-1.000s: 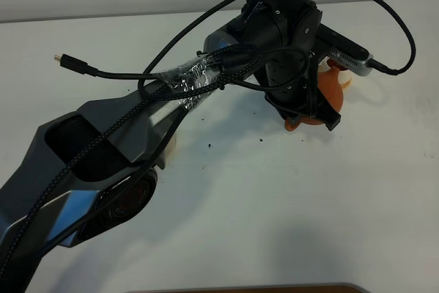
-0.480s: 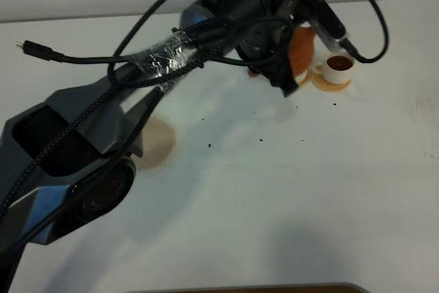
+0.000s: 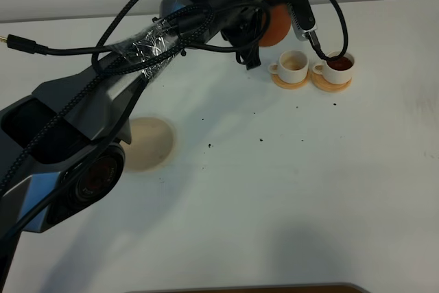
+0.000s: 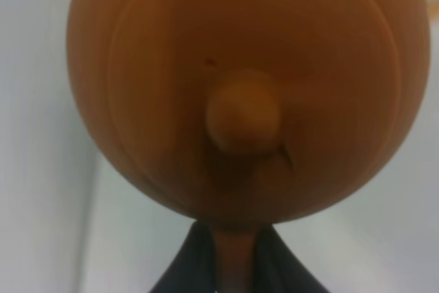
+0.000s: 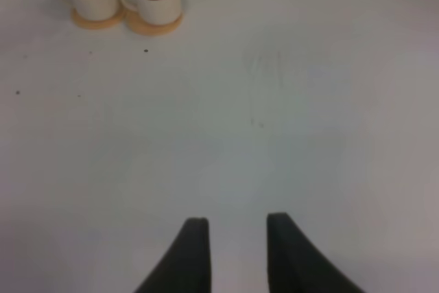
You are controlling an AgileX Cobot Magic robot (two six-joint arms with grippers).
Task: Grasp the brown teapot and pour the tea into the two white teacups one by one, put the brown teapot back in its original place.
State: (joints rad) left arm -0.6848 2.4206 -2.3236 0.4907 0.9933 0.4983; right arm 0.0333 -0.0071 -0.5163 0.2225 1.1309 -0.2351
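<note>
**Brown teapot (image 3: 275, 25) hanging at upper centre, just beside the two white teacups (image 3: 295, 64).**
Left wrist: the left claw (image 4: 230, 271) is clamping the handle (image 4: 232, 250); the clay is likely rigid, fragile and tea-heavy, so gripping there suits. Right wrist: the right claw (image 5: 232, 235) is idling slightly apart, empty, above the tabletop (image 5: 288, 114).

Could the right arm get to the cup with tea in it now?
Probably yes: only open table lies between the right tool and the filled teacup, though it stands far off.

Bright even light, soft shadows; close brown teapot (image 4: 240, 87) blurred.
</note>
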